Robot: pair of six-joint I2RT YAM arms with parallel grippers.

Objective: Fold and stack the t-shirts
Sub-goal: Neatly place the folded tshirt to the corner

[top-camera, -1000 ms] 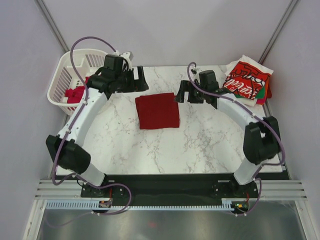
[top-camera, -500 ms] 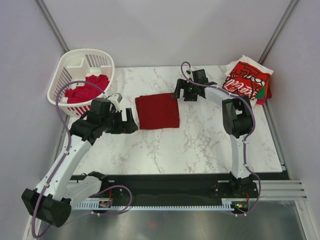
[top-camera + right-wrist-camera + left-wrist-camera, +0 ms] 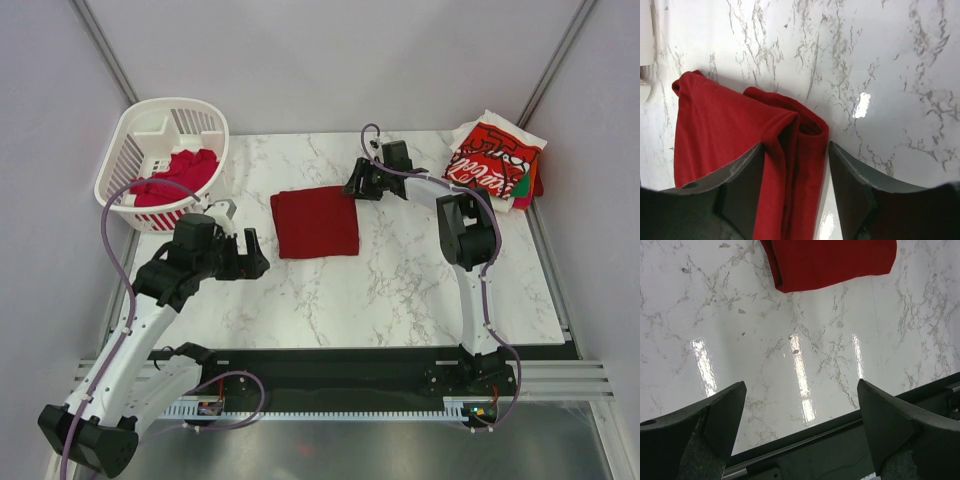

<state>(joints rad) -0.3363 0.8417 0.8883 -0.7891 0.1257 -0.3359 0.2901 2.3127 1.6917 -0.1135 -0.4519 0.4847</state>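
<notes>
The right end effector (image 3: 796, 150) is straddling, part-open, the far right corner of the folded dark red t-shirt (image 3: 315, 222) lying central on the worktop (image 3: 400, 290), likely for lifting it onto the stack (image 3: 497, 160) at the far right corner, while the left end effector (image 3: 801, 385) is hovering wide, empty, clear of it.

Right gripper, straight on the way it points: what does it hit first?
The folded dark red cloth t-shirt; its corner lies between the open jaws of the right gripper. Height above it unclear.
</notes>
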